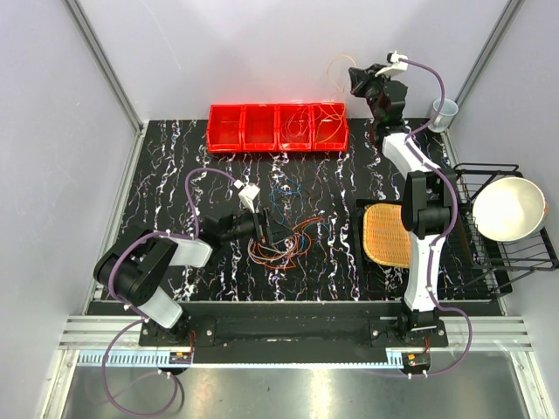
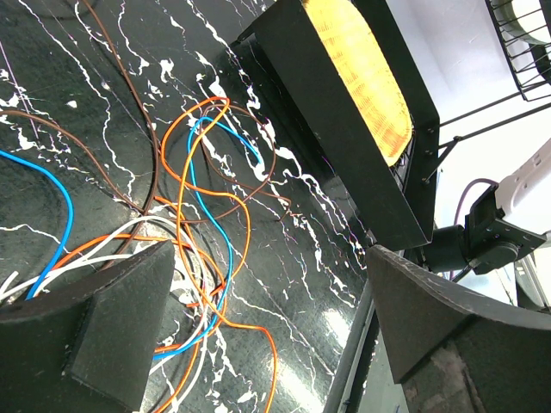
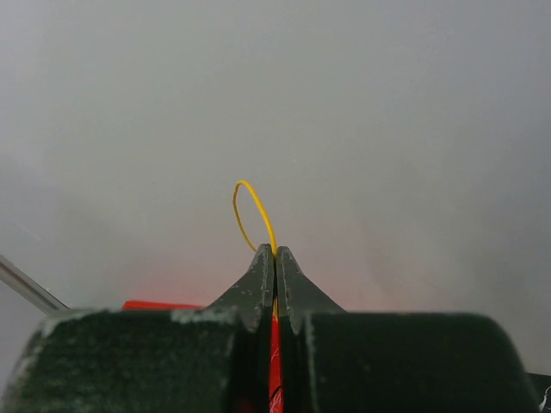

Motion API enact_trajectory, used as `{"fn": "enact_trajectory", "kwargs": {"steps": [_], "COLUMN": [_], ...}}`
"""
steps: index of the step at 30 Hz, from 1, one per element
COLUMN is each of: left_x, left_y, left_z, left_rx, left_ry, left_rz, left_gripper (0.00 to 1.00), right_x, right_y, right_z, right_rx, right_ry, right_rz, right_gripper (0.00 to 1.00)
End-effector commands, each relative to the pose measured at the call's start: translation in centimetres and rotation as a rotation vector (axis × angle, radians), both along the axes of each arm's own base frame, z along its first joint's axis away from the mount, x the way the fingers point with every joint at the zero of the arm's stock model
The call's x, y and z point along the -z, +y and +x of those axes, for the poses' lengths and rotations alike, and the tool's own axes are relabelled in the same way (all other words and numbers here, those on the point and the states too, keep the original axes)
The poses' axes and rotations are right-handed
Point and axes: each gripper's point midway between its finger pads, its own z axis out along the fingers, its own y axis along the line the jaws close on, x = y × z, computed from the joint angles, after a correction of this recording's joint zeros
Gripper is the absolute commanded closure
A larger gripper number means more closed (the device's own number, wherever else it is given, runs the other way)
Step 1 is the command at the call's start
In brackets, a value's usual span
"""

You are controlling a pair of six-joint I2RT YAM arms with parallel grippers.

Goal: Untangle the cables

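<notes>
Left jaws spread over tangled cables [image 2: 185, 245]; right jaws pinch a yellow cable [image 3: 244, 182]

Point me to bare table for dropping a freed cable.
Bare: the table left of the red bins, and the gap between the cable tangle and the woven mat. Crowded: mid-table, where the open left gripper sits at the tangle.

A yellow cable [image 3: 250, 202] vanishes between the pressed-together tips of the right gripper [image 3: 275, 254], its lower run hidden. Beyond it, a red bin [image 3: 155, 305] is only a blur. The tangled cables [image 2: 181, 215] slip under a finger [image 2: 112, 327] of the left gripper [image 2: 271, 275] and off the frame's edges, which also crop the woven mat [image 2: 362, 77] and wire rack [image 2: 525, 34].
</notes>
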Motion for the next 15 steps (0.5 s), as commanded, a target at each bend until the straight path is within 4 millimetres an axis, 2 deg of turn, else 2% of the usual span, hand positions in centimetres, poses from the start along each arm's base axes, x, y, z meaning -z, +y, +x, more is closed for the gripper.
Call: {"fn": "enact_trajectory", "kwargs": {"steps": [1, 15], "left_x": [-1.7, -1.7], "left_y": [-0.5, -0.5], "left_z": [0.5, 0.6], "left_rx": [0.009, 0.013], "left_ry": [-0.088, -0.086], "left_rz": [-0.028, -0.027], "left_gripper": [0.05, 0.06], "right_x": [-2.8, 6.6], "right_y": [0.0, 0.2], "right_z": [-1.3, 0.5], "right_rx": [-0.015, -0.008], "right_ry": [-0.064, 0.139], "right_rz": [0.046, 0.090], "right_gripper": [1.00, 1.00]}}
